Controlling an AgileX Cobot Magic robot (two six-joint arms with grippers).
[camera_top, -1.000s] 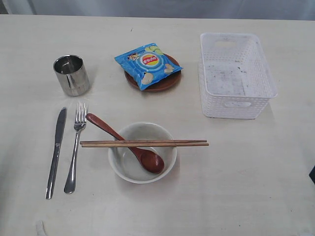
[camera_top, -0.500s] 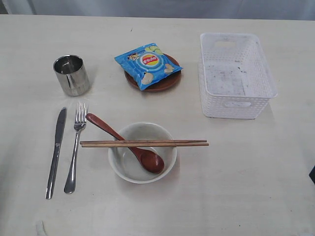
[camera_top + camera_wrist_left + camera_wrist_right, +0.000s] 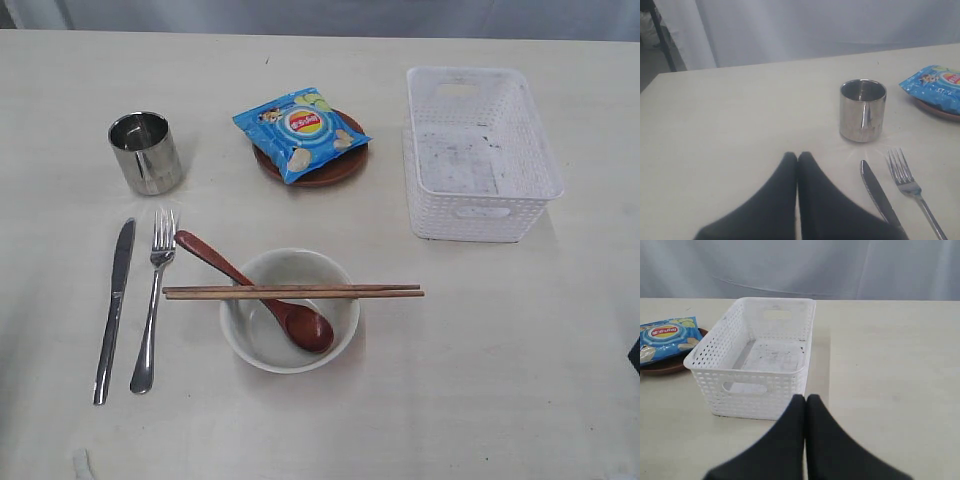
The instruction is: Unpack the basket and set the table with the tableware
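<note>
Evidently complete: basket (image 3: 478, 214) empty, 2 chopsticks (image 3: 385, 291) bridging bowl (image 3: 240, 340) as place setting; left gripper (image 3: 797, 158), right gripper (image 3: 806, 399) clenched, holding nothing.

Table (image 3: 520, 400): pale cream, faint wood grain.
Basket (image 3: 470, 225): white, sides with a regular lattice of small holes; floor with grey smudges and a few dark specks.
Cup (image 3: 147, 155): shiny steel, mirror streaks on the wall, dark inside.
Knife (image 3: 113, 310) and fork (image 3: 152, 310): bright silver steel.
Bowl (image 3: 240, 350): off-white, plain.
Spoon (image 3: 305, 328): glossy red-brown.
Chopsticks (image 3: 380, 291): mid brown, plain.
Plate (image 3: 330, 178): dark red-brown.
Snack bag (image 3: 300, 132): bright blue, red-and-yellow round logo, pale green and cream chip pictures.
Left gripper (image 3: 797, 161) and right gripper (image 3: 805, 401): matt black.
Backdrop curtain (image 3: 840, 265): pale grey-white.
</note>
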